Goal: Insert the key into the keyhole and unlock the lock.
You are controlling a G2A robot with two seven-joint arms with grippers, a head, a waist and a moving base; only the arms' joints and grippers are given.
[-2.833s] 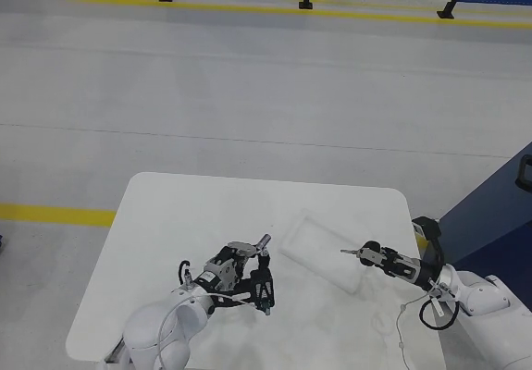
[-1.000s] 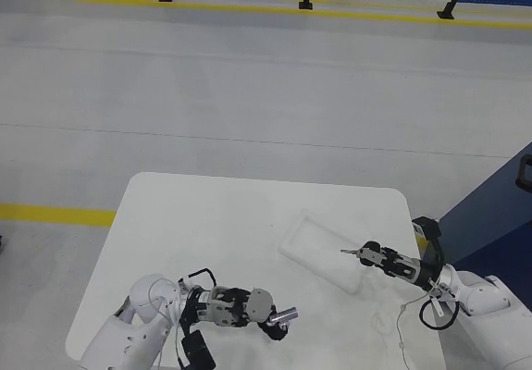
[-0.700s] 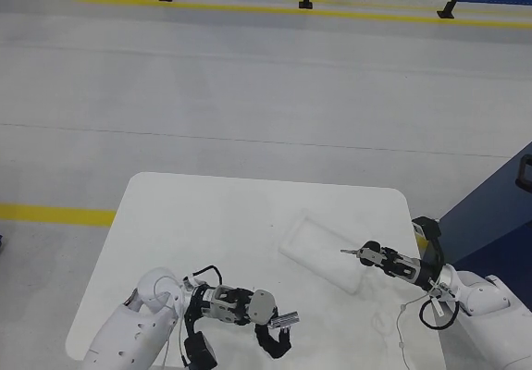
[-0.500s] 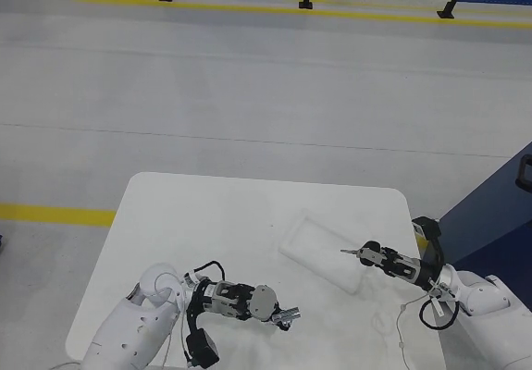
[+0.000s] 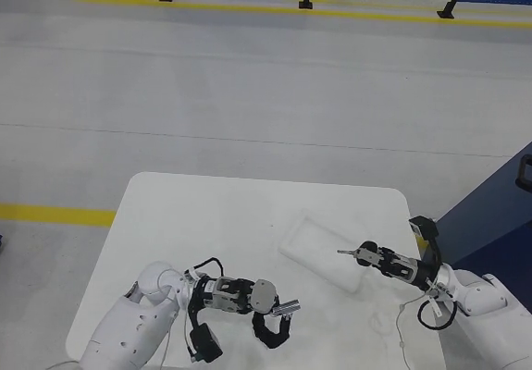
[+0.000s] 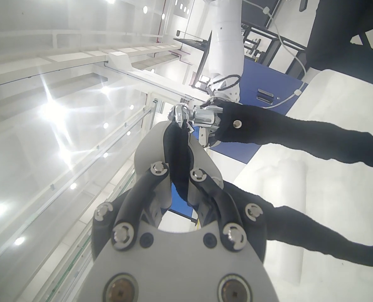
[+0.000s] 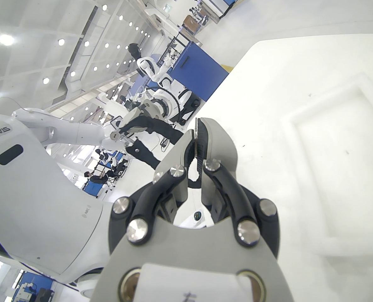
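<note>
The left claw (image 6: 177, 133) is clenching the lock (image 6: 233, 124) above the desk's (image 5: 201, 222) near edge, black cable (image 6: 315, 139) trailing; its chrome barrel (image 6: 205, 117) is looking hard and slippery, best held just behind it. Well apart to the right, the right claw (image 5: 356, 253) is pinching the thin, stiff key (image 5: 342, 252).

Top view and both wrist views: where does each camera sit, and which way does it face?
Top view: above the arms, facing down at the white table; both arms show, with the left gripper and right gripper.
Left wrist view: on the left wrist, facing up toward the ceiling and the right arm; its fingers are shut on the lock.
Right wrist view: on the right wrist, facing across the table toward the left arm; its fingers hold the key.
Shared: all three show the lock.
</note>
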